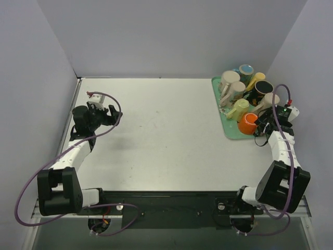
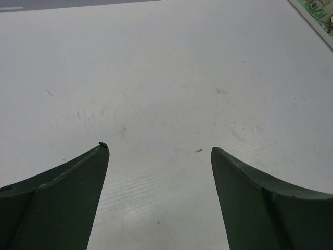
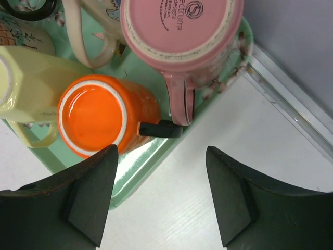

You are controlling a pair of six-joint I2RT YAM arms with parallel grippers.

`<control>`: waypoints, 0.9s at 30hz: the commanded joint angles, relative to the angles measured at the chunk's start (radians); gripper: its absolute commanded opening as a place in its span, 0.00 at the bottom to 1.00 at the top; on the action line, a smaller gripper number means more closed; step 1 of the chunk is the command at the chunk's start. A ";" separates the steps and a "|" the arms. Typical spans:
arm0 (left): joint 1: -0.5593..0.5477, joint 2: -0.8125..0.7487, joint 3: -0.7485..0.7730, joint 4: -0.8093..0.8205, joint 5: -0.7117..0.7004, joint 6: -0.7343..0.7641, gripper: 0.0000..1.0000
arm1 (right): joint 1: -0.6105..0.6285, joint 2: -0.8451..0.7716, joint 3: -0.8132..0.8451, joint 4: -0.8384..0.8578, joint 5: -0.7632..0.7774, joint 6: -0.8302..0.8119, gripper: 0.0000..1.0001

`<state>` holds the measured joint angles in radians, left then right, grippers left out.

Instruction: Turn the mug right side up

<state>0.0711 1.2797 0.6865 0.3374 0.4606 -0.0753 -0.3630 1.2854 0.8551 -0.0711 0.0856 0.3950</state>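
Observation:
An orange mug (image 3: 99, 117) with a black handle (image 3: 160, 128) stands upside down on the near corner of the green tray (image 3: 140, 169), its base with a white ring facing up. It also shows in the top view (image 1: 248, 123). My right gripper (image 3: 161, 156) is open and empty, hovering just over the tray's near edge, with the black handle a little beyond the gap between its fingers; in the top view the right gripper (image 1: 265, 127) is beside the orange mug. My left gripper (image 2: 160, 151) is open and empty over bare table at the far left (image 1: 111, 115).
A pink mug (image 3: 179, 31) stands upside down behind the orange one, its handle touching the black handle. A pale yellow mug (image 3: 26, 83) lies to the left. Several more mugs crowd the tray (image 1: 229, 130). The table's right rail (image 3: 291, 88) and the wall are close.

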 commanded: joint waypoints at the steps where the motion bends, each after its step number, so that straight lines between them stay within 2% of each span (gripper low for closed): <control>1: -0.001 -0.006 0.002 -0.032 0.030 -0.014 0.90 | -0.083 0.083 -0.010 0.134 -0.234 0.031 0.63; 5: -0.001 -0.026 -0.018 -0.020 0.033 -0.004 0.89 | -0.105 0.150 0.015 0.136 -0.195 0.051 0.61; 8: -0.001 -0.025 -0.008 -0.032 0.036 -0.001 0.89 | -0.106 0.209 0.058 0.075 -0.169 0.056 0.50; 10: -0.001 -0.025 -0.005 -0.038 0.038 0.000 0.88 | -0.106 0.233 0.071 0.047 -0.165 0.062 0.48; 18: 0.004 -0.013 0.021 -0.052 0.058 -0.004 0.88 | -0.076 0.200 0.002 0.039 -0.190 0.082 0.47; 24: 0.007 -0.016 0.025 -0.057 0.073 -0.003 0.88 | 0.013 0.105 -0.048 -0.005 -0.136 0.065 0.47; 27: 0.007 -0.016 0.016 -0.048 0.075 0.000 0.88 | 0.051 0.068 -0.053 -0.053 -0.049 0.061 0.47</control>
<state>0.0719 1.2789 0.6712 0.2718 0.5018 -0.0757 -0.3569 1.4277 0.8143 -0.0471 -0.0589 0.4675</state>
